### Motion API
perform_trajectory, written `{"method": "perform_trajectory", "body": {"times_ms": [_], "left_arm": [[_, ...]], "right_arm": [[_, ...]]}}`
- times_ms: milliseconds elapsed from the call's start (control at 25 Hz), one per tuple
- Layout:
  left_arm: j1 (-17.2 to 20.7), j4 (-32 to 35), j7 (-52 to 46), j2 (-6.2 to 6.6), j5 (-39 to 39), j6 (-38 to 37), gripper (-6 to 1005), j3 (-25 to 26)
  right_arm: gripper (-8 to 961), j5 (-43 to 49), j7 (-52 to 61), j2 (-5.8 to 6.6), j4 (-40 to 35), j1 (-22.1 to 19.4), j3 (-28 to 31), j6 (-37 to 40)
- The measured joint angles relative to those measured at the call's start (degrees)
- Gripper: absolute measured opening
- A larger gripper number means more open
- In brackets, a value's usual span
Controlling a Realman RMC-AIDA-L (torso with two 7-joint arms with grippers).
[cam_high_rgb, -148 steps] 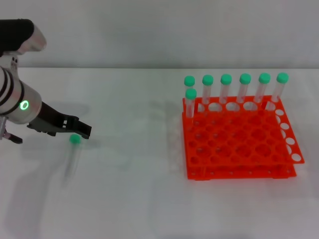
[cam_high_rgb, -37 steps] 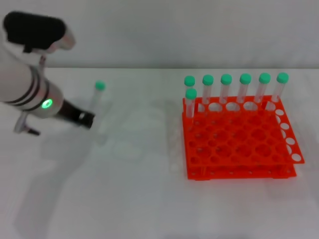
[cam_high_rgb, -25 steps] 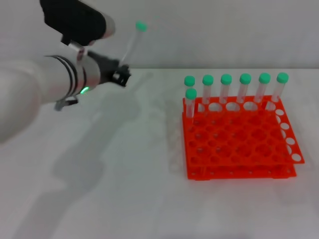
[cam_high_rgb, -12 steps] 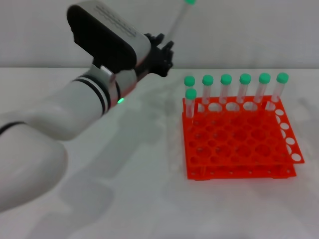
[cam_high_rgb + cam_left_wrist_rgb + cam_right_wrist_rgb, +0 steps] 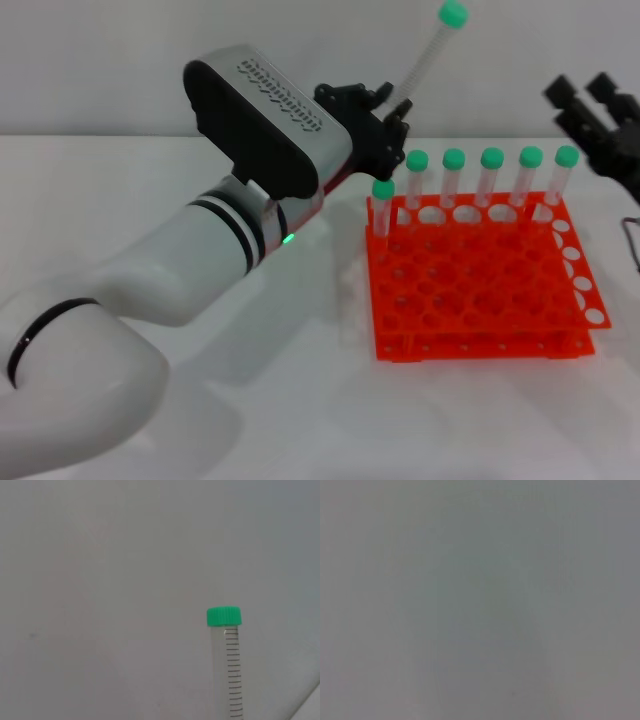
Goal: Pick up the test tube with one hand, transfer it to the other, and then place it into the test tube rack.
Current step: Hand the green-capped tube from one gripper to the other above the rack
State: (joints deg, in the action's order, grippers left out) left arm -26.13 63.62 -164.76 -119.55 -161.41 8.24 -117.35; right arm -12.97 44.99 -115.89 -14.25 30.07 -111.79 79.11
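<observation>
My left gripper (image 5: 393, 108) is shut on the lower end of the test tube (image 5: 426, 58). It holds the tube in the air, tilted up and to the right, above the back left corner of the orange test tube rack (image 5: 478, 347). The tube's green cap (image 5: 453, 14) is its highest point. The left wrist view shows the same tube (image 5: 233, 672) against a plain grey wall. My right gripper (image 5: 583, 92) hangs open at the right edge, above the rack's back right corner and well apart from the tube. The right wrist view shows only blank grey.
Several other green-capped tubes (image 5: 491, 175) stand upright along the rack's back row, and one (image 5: 382, 205) stands in the second row at the left. The white table (image 5: 250, 400) spreads left of and in front of the rack. My left arm (image 5: 200, 250) crosses the table's left half.
My left arm has swung right and upward, carrying the tube from above the table's left side to the rack's back left corner. The right gripper has come into view at the right.
</observation>
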Motion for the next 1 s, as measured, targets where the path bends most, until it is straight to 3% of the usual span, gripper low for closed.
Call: {"method": "perform_trajectory", "body": {"times_ms": [560, 1000], "left_arm": [[-1.26, -4.17, -0.48, -0.07, 5.03, 6.61, 254, -4.94], [-1.56, -4.75, -0.48, -0.08, 5.06, 7.25, 267, -6.02]], "right_arm": [[810, 0.01, -1.54, -0.04, -2.56, 3.40, -3.49, -5.78], [810, 0.53, -2.45, -0.31, -3.45, 5.79, -4.87, -8.25]]}}
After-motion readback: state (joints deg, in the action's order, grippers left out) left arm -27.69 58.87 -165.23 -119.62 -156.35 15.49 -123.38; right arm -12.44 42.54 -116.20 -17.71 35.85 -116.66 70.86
